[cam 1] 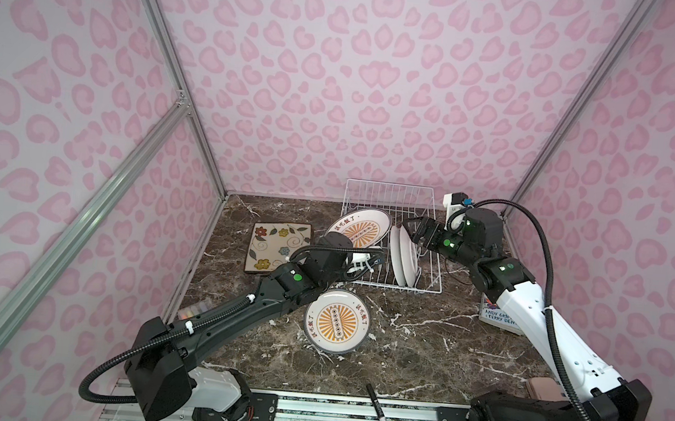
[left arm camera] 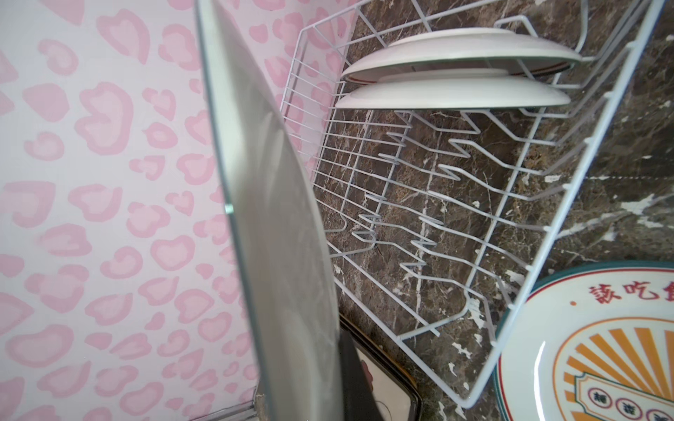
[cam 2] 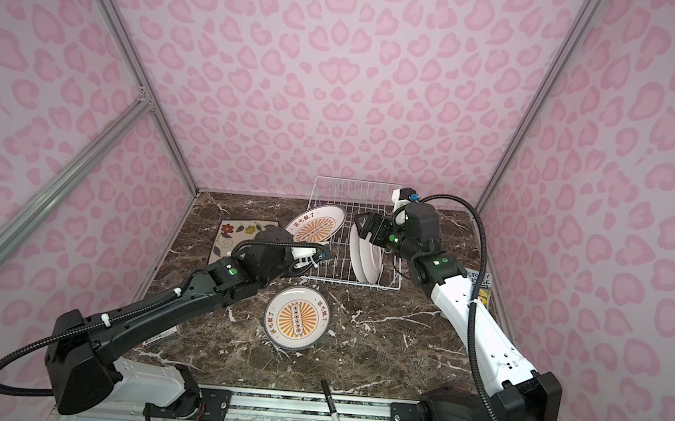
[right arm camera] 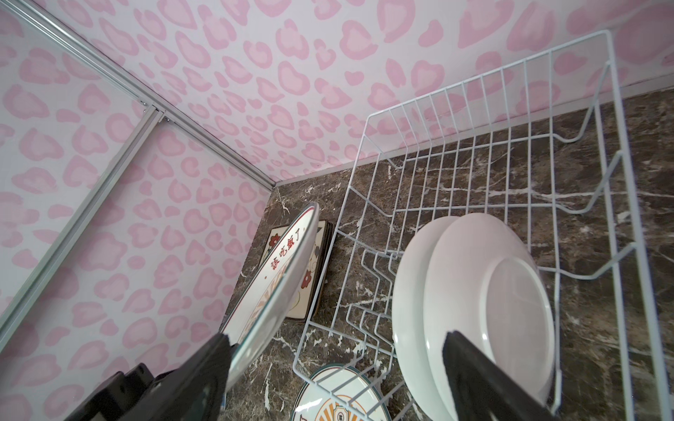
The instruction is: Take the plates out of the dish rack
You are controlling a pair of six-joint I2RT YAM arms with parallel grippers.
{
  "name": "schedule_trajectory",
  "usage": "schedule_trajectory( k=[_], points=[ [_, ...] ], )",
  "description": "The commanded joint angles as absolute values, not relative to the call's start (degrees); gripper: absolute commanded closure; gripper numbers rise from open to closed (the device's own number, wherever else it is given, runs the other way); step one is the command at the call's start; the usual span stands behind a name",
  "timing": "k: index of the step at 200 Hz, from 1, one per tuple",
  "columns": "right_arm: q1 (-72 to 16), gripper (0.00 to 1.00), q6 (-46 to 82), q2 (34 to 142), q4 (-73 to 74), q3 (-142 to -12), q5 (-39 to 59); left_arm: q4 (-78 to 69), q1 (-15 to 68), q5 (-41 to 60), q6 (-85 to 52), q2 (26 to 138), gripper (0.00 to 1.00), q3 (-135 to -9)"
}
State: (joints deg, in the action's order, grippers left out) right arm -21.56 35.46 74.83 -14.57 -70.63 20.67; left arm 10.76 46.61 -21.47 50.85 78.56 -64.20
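Right now our left gripper (right arm camera: 226, 346) is clamped on the lower rim of the lifted plate (cam 1: 357, 230), a round white one with an orange sunburst and red characters. The plate hangs tilted above the left edge of the dish rack (cam 1: 387, 199), with its face turned up toward the camera head.

Our right gripper (cam 1: 409, 231) reaches in from the right, jaws spread wide at the top edge of the 2 plates standing in the rack. These are the nearer plate (right arm camera: 492, 291) and the farther plate (right arm camera: 408, 291). Both stand on edge between the tines on the rack's right side, close together, showing plain white backs to the right arm. In the right wrist view 1 dark finger (right arm camera: 474, 371) crosses the back of the nearer plate. We cannot tell whether it touches.

Outside the rack, a second sunburst plate (cam 1: 337, 322) lies flat and face up on the marble table (cam 1: 419, 352), just in front of the rack's near left corner. A square plate (cam 1: 278, 248) with coloured flowers lies flat to the left of the rack.

A book (cam 1: 499, 317) sits partly under the right arm. A black marker (cam 1: 380, 415) rests on the front rail.
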Motion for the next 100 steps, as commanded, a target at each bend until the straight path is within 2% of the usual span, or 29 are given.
schedule_trajectory(
  k=[1,100],
  points=[
    [-21.9,0.11,36.3,76.0,-15.9,-71.4,22.9,2.6,48.0,-27.0,54.8,79.6,0.97,-63.7],
    [-24.6,0.29,38.8,82.7,-21.9,-76.7,23.2,-9.5,52.8,-32.8,64.7,80.4,0.96,-58.8]
  ],
)
